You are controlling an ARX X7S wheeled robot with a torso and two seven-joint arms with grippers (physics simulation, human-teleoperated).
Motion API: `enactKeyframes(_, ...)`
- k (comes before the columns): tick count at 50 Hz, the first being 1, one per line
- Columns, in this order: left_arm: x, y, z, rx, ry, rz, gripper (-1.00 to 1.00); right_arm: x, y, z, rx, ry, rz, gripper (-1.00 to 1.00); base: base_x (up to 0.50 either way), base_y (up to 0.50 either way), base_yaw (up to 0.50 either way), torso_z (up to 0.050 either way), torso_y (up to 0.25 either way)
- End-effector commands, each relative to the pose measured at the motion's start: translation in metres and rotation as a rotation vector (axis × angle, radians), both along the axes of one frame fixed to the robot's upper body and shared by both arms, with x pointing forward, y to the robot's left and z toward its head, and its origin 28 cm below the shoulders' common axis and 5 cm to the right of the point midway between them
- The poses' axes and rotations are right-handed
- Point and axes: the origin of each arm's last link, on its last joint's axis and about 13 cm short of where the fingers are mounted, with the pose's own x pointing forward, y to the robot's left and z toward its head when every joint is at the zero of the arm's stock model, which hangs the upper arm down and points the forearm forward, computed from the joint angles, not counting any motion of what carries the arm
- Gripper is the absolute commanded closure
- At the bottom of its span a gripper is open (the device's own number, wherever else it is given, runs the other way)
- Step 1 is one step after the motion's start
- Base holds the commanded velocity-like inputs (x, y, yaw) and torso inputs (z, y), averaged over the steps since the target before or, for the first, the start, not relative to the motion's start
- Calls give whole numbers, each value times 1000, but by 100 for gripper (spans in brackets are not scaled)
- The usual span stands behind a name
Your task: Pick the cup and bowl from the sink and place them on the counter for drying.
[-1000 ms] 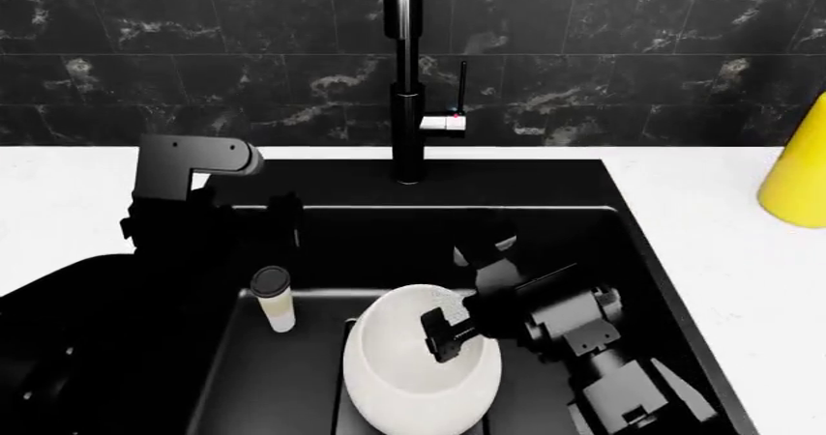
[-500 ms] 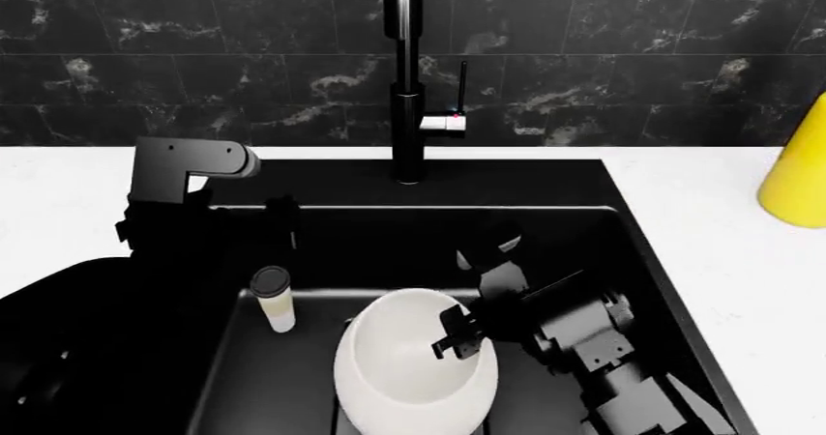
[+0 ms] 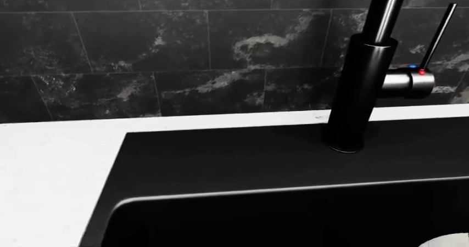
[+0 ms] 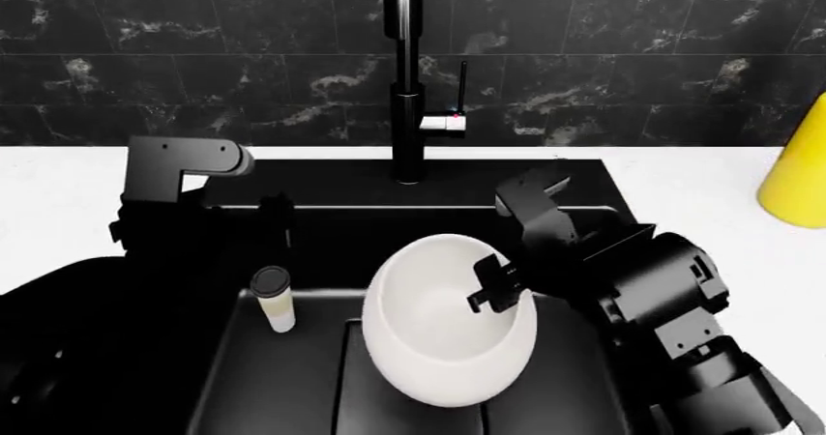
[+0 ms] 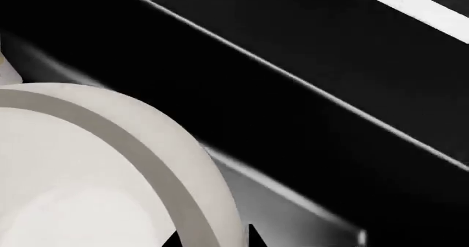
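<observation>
My right gripper (image 4: 497, 285) pinches the bowl's (image 4: 446, 343) rim, its mouth tilted up toward the faucet (image 4: 408, 77). The cup (image 4: 274, 300) stands upright in the sink (image 4: 601, 188). I cannot tell my left gripper's opening.

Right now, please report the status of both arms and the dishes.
Right pincer shut on bowl rim, bowl over sink. Left pincer not visible. Cup standing in sink. Faucet behind.

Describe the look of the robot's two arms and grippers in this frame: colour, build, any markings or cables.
Both arms are matte black, built of blocky angular links. The right arm shows dark grey ribbed joint housings and ends in a slim black right gripper. The left arm has a rounded grey-edged link; its gripper is not discernible. No cables, logos or markings are visible.
</observation>
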Motion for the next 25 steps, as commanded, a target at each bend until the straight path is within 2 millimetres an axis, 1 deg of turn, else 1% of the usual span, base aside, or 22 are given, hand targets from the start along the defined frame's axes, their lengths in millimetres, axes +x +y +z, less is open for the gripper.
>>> enactKeyframes(1,-2,3,-3,-36,-15,-8,-100,-15,-19,47,-26,-105,-30,100,0,0,0,0,0)
enactKeyframes(5,-2,3,-4,-36,-14,-8,-100,-23,-29,70,-33,-150,-52,100,0,0,0,0,0)
enactKeyframes(10,-2,4,-4,-36,-17,-8,-100,-31,-48,101,-5,-242,-154,100,0,0,0,0,0)
enactKeyframes(12,-2,2,-6,-38,-14,-10,-100,-34,-53,108,-7,-258,-175,100,0,0,0,0,0)
enactKeyframes(16,-2,3,-6,-55,-12,-17,-100,-39,-62,114,-38,-265,-210,100,0,0,0,0,0)
enactKeyframes(20,0,2,-7,-62,-10,-18,-100,-43,-72,118,-28,-293,-287,100,0,0,0,0,0)
enactKeyframes(22,-2,0,-8,-72,-5,-25,-100,-44,-82,117,-21,-306,-381,100,0,0,0,0,0)
enactKeyframes(25,-2,1,-9,-75,-4,-24,-100,-48,-92,118,-18,-328,-449,100,0,0,0,0,0)
